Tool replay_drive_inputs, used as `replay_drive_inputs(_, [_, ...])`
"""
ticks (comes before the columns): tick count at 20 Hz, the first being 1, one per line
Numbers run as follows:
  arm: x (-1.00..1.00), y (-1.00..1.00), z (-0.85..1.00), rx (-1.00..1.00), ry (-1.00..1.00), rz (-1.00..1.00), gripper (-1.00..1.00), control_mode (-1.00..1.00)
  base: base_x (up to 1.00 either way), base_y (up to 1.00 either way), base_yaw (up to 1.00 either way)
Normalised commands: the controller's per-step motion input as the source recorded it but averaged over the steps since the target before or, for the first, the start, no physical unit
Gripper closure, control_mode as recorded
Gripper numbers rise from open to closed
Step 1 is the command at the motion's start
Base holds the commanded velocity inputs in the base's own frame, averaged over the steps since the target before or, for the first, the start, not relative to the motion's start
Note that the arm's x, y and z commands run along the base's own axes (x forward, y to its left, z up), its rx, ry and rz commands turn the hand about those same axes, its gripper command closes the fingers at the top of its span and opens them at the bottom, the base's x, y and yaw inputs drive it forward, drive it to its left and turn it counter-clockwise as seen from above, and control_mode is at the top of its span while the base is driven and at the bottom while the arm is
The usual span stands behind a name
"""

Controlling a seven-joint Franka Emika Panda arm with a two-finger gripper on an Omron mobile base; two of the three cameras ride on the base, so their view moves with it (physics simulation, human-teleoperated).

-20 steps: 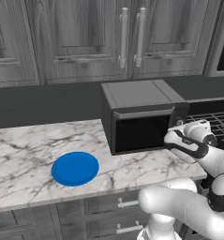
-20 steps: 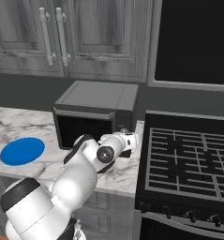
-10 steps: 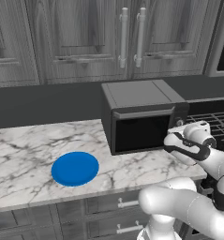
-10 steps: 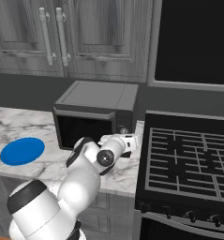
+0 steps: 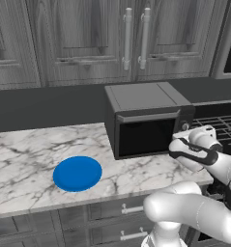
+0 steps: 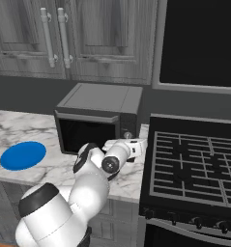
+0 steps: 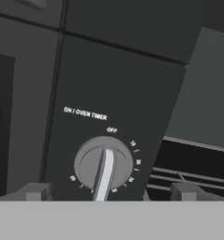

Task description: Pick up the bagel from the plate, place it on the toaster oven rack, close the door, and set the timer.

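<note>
Over the last second the gripper [image 7: 108,190] barely shifted, jaws still wide and empty astride the timer knob [image 7: 104,165]; with the door [image 5: 145,135] shut and the plate [image 5: 77,173] bare, the bagel presumably lay inside the toaster oven [image 5: 141,99], leaving only the timer.

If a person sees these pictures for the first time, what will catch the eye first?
Probably the bright blue plate, lying bare on the pale marble counter left of the toaster oven. Next, the white arm reaching to the oven's right front corner, where the open gripper faces the timer knob under the words ON / OVEN TIMER. The oven's door is shut.
</note>
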Motion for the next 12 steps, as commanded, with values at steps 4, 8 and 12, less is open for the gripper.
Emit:
replay_drive_inputs(4, [0.14, 0.0, 0.0, 0.0, 0.0, 0.0, -1.0, -1.0, 0.0, 0.0, 0.0])
replay_drive_inputs(8, [0.07, 0.0, 0.0, 0.0, -0.02, 0.0, -1.0, -1.0, 0.0, 0.0, 0.0])
replay_drive_inputs(12, [0.07, 0.0, 0.0, 0.0, -0.02, 0.0, -1.0, -1.0, 0.0, 0.0, 0.0])
